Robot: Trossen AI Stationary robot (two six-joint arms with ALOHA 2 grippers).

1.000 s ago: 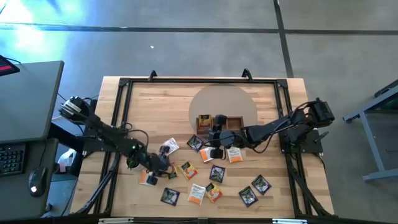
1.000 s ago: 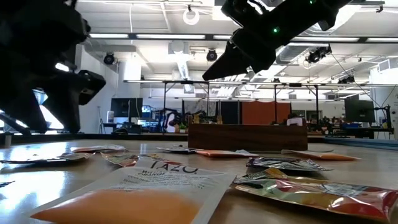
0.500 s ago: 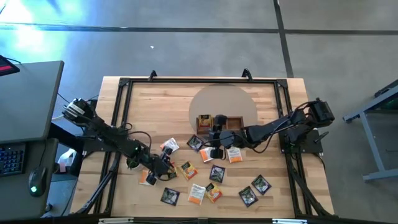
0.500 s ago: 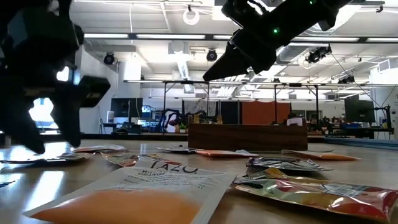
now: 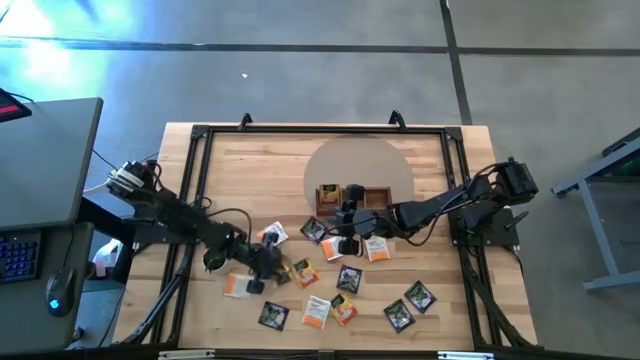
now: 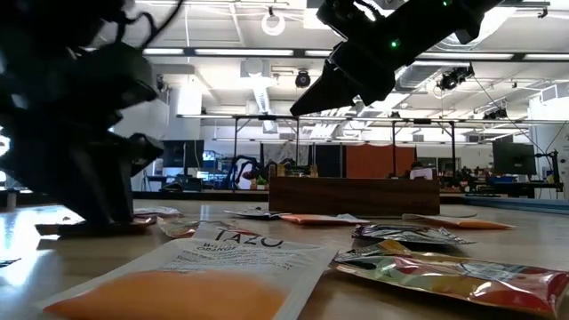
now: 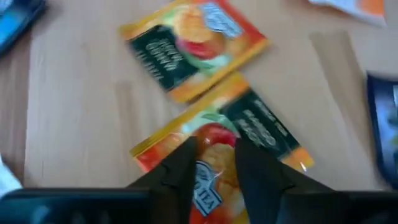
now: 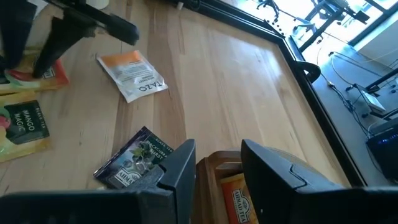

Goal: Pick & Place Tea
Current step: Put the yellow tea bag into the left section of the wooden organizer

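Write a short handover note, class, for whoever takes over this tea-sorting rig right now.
Left end effector: down on a yellow-orange tea packet, fingers either side of it, not lifted.
Right end effector: open, empty, hovering over the wooden tray.
Done: at least one packet lies in the tray.
Left: roughly a dozen loose packets are scattered over the table.

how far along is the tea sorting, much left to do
Early on. One yellow-orange packet already lies in the wooden tray. The left hand is down over a yellow-orange packet, fingers straddling it, not lifted. The right hand hovers by the tray, empty. Many packets remain scattered.
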